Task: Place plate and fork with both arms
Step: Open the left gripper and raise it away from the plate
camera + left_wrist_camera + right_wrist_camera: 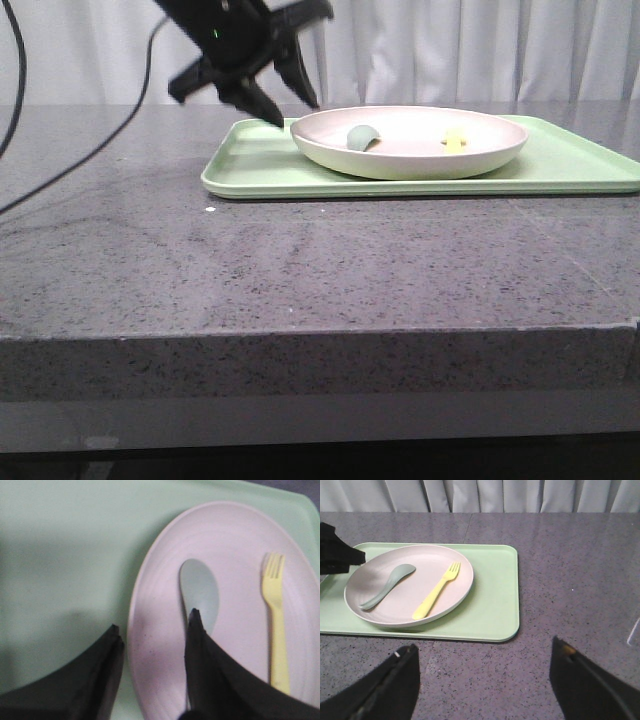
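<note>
The plate (410,140) sits on the green tray (250,165), with the fork (436,591) and spoon (387,585) in it. The left gripper (285,110) straddles its left rim, fingers open; closing there probably leaves the plate flat, with the fork still in it. The right gripper (485,672) hangs open over the desk (580,580).

We see our left pincer (152,635) partly open astride the rim of the round cream plate (240,545), which holds a grey-green spoon (200,592) and a pale-yellow plastic fork (276,625), on a light-green tray (65,555).
</note>
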`<state>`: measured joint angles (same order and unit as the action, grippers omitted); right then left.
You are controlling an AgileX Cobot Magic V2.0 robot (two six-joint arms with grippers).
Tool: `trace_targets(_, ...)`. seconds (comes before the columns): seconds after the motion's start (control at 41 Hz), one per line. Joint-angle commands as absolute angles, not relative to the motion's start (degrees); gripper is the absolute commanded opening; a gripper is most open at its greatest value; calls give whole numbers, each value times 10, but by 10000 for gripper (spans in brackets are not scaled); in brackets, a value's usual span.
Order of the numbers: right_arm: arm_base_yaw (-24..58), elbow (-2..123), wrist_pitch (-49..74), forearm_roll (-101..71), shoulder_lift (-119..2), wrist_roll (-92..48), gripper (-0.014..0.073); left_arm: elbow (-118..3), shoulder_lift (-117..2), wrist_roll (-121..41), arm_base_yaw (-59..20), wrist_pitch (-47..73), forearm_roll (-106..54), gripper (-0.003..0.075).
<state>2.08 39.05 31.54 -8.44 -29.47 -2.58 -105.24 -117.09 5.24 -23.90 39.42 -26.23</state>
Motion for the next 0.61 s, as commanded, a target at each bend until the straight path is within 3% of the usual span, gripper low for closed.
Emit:
trace_targets(0.0,21,411,268,-80,-301,-29,566,-1076,-1094,43,-238,371,-225,300)
trace_targets(0.098,21,411,268,-80,-301,-29,566,-1076,-1070,43,-238,386,-183,246)
trace_targets(0.317,21,411,274,-80,-301,-29,566,-1060,-1011,43,-238,416,-90,39)
trace_targets(0.439,21,411,280,-80,-301,-29,566,-1016,-961,44,-237,413,-45,-14)
trace_targets(0.585,21,411,280,-80,-301,-29,566,-921,-877,44,-205,375,-43,-18)
